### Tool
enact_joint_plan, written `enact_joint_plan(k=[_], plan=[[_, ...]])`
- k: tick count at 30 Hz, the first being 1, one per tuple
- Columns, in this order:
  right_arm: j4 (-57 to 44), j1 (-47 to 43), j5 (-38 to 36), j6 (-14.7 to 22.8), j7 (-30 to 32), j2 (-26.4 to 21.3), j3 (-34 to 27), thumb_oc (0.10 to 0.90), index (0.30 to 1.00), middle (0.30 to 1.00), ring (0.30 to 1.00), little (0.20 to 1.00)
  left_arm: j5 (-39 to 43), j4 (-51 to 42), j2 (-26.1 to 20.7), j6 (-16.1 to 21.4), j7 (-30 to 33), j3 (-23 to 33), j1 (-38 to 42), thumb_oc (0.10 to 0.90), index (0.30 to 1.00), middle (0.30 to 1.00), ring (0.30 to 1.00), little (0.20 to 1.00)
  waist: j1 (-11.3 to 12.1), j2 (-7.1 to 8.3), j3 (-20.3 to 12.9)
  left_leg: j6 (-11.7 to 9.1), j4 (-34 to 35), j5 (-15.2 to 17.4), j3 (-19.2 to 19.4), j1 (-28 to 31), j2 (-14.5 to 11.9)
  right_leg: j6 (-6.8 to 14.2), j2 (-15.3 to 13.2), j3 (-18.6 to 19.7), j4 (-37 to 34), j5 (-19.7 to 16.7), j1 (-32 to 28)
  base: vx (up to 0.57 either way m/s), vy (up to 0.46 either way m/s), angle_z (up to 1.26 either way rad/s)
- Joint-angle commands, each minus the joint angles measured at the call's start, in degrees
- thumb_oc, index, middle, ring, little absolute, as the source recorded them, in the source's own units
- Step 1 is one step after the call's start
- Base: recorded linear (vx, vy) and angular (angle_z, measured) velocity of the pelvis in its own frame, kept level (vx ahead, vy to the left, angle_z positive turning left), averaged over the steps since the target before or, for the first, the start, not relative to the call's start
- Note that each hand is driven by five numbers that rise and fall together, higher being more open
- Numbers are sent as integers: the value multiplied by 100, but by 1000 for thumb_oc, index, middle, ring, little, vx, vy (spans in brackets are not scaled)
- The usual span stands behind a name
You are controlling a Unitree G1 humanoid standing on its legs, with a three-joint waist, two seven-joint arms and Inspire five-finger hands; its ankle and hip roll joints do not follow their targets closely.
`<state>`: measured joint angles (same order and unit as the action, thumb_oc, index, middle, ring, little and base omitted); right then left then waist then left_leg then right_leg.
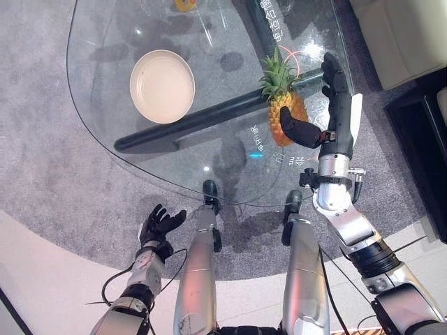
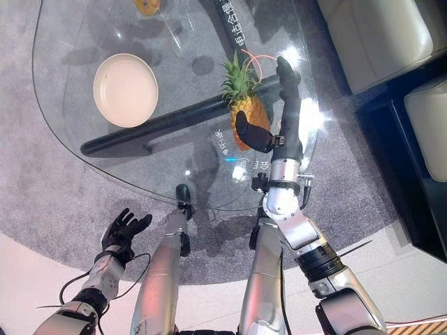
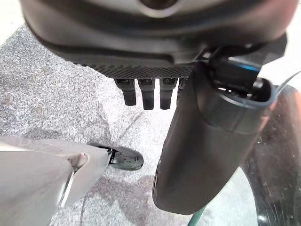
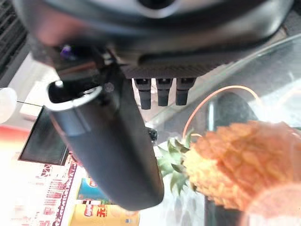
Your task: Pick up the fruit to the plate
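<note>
Pineapple (image 1: 286, 115) lies on its side on the glass table (image 1: 105, 84), right of centre in the head views, leafy crown toward the top. Right hand (image 1: 339, 115) sits just beside it on the right, fingers straight, thumb reaching across the fruit's lower front; fingers not closed on it. Cream plate (image 1: 162, 86) lies upper left on the glass, well apart from the pineapple. Left hand (image 1: 159, 227) hangs lower left over grey carpet (image 1: 56, 181), fingers loosely spread, holding nothing.

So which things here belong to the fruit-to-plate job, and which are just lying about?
Job: yellow pineapple with green crown; round cream plate; right hand, open beside the pineapple; left hand, idle off the table.
Lying about: small yellow object at the glass table's far edge.
</note>
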<state>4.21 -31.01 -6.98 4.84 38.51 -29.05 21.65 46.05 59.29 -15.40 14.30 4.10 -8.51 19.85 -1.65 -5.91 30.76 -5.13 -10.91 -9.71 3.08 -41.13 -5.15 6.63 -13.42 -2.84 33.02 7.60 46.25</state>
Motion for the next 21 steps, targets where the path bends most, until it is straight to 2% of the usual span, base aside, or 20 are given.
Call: enact_joint_plan(k=[1,14,21], plan=[[-297,-336,37,255,45,-59,-28,800,900,900,900,900,59,272,-96,223,20,-94,-187,800,900,900,900,900,28,41,-97,69,-647,635,158,-42,257,-253,266,-425,-1053,-583,-274,0,0,0],[250,-439,-135,-152,-36,8,145,800,900,900,900,900,34,249,-106,182,29,-166,-178,800,900,900,900,900,87,-13,-97,87,-621,617,161,-40,278,-263,272,-443,-996,-580,-232,0,0,0],[325,-465,-234,-376,-338,13,308,800,900,900,900,900,-11,203,-133,162,36,-193,-175,800,900,900,900,900,119,-6,-97,92,-605,605,156,-74,275,-262,287,-461,-980,-581,-194,0,0,0]])
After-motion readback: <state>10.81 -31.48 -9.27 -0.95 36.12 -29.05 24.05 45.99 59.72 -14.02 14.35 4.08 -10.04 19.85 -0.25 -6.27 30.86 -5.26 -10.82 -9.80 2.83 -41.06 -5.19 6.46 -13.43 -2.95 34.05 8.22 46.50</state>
